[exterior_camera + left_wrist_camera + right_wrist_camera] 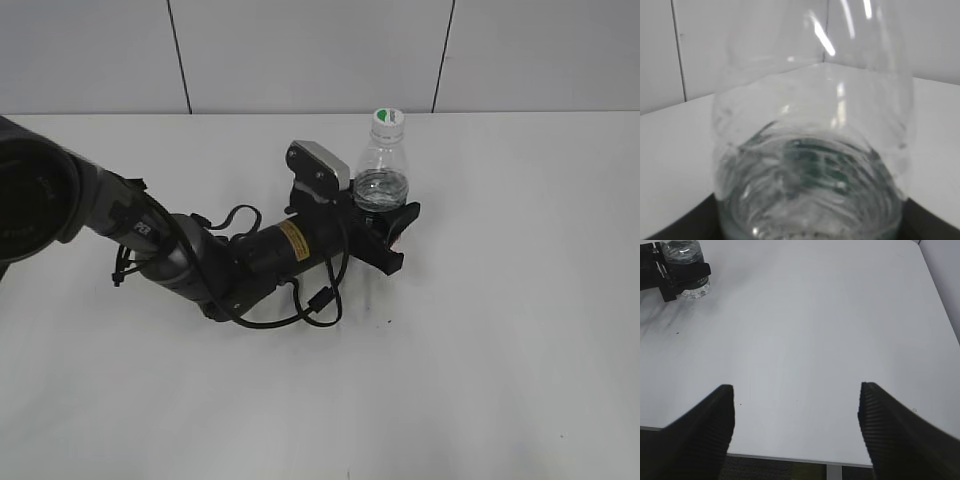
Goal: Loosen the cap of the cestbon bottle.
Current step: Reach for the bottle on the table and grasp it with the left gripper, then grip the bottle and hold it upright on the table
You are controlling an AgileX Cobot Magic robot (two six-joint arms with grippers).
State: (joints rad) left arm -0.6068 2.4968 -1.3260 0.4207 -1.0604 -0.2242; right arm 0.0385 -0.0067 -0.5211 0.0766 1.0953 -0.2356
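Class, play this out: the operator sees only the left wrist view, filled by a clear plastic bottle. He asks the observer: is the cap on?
Observer: Yes, the small white screw cap sits on the clear plastic water bottle.
Operator: Is my claw holding it?
Observer: The left claw is shut around its lower body.
Operator: Where is the other claw?
Observer: The right claw is open above the bare white table, far from the bottle.

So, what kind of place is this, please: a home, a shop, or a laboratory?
Probably a laboratory or test room. A bare white table stands against plain panelled walls, and the left gripper holds one bottle upright on it. Nothing domestic shows.
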